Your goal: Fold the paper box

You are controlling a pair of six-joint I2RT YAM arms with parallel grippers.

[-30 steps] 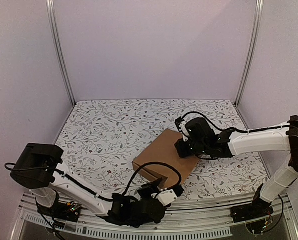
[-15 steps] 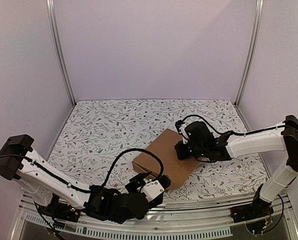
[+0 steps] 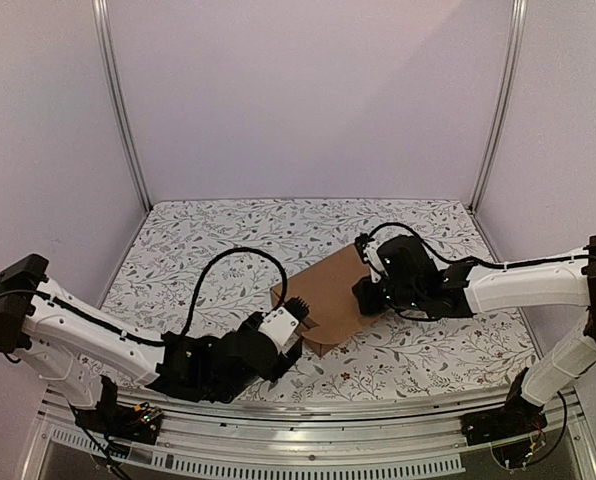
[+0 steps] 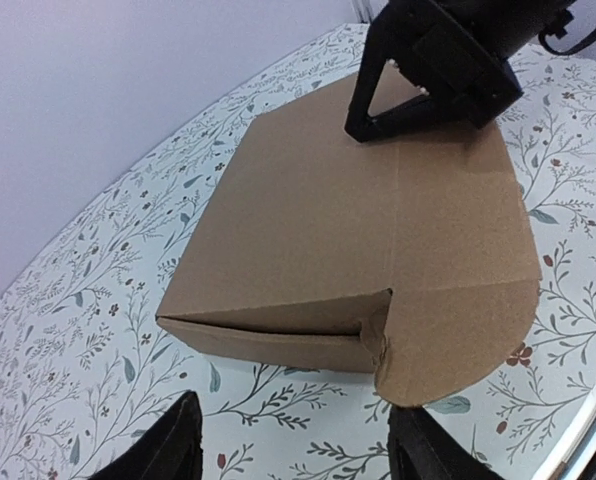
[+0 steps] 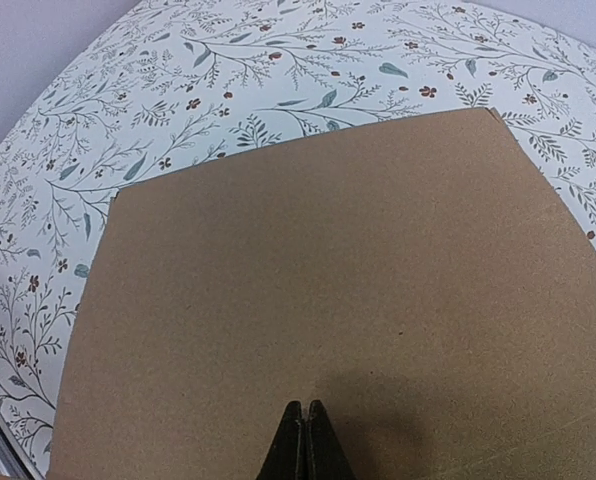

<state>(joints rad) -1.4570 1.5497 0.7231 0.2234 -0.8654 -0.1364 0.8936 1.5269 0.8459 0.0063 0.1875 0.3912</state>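
Observation:
The paper box [image 3: 330, 288] lies closed on the floral table, a shallow brown cardboard mailer. In the left wrist view the paper box [image 4: 378, 220] shows a slit along its near side and a rounded flap [image 4: 458, 345] sticking out at the near right corner. My left gripper [image 3: 298, 310] sits just short of that side, open, with nothing between its fingers [image 4: 173, 450]. My right gripper [image 3: 362, 296] is shut, its tips resting on the lid [image 5: 328, 280]. That same right gripper [image 4: 363, 128] appears at the lid's far edge in the left wrist view.
The floral tablecloth [image 3: 208, 260] covers the table. Metal frame posts [image 3: 118, 100] stand at the back corners, with lilac walls behind. An aluminium rail [image 3: 378, 455] runs along the near edge. A black cable [image 3: 218, 265] loops above the left arm.
My left arm has swung from the near edge forward and left, bringing its gripper up to the box's near side. The box has shifted a little away. The right gripper stays on the lid.

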